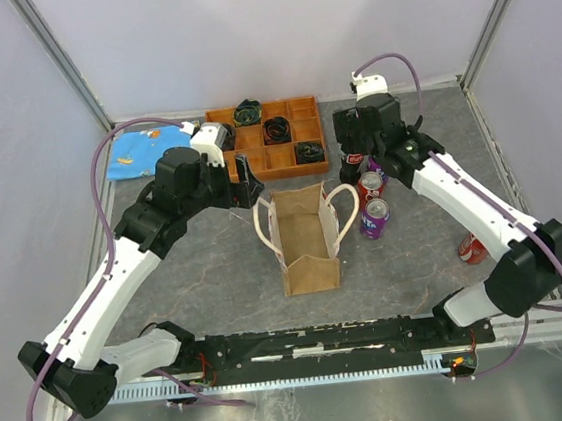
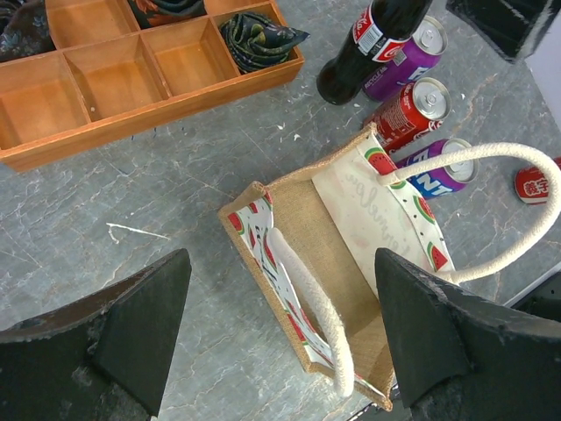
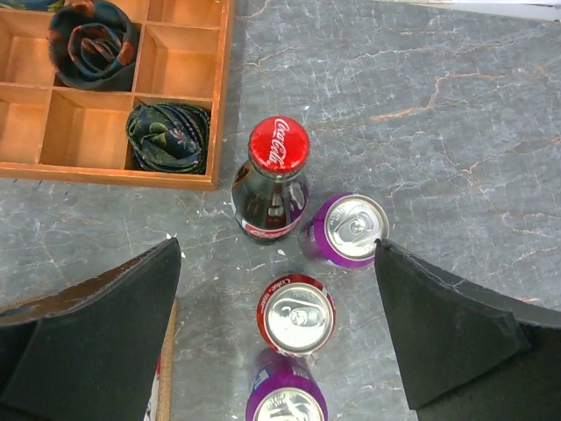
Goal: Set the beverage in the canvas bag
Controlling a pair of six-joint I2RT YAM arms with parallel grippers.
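Since the drinks are packed so tightly on the table [image 1: 218, 277], I reckon the pick is where this could go sideways. Biggest worry first: the canvas bag [image 1: 304, 233] stands upright mid-table with its mouth open. It's soft though, and the white loop handles arch outward on either side of the opening, so anything lowered in could snag the rope or shove a wall and tip the bag.

Next, the cola bottle [image 3: 273, 184] is tall and narrow. It stands a bit right of the bag, near the corner of the wooden tray [image 3: 105, 96]. A finger clipping its neck would probably knock it into the purple can [image 3: 351, 230] right beside it. The red can [image 3: 295, 314] sits just in front of those two, with a second purple can [image 3: 282, 399] close in front of it, so wide jaws dropping on one drink could easily nudge the neighbours.

Pose-wise, the left arm reaches forward and bends in toward the bag's back left corner. The left gripper [image 2: 280, 329] is tilted well off straight down beside that corner, jaws spread wide, holding nothing. The right arm stretches toward the far side, and the right gripper [image 3: 276, 329] hangs at a steep tilt over the drink cluster. It's spread wide and empty, with the red can roughly between its fingers as seen from above.
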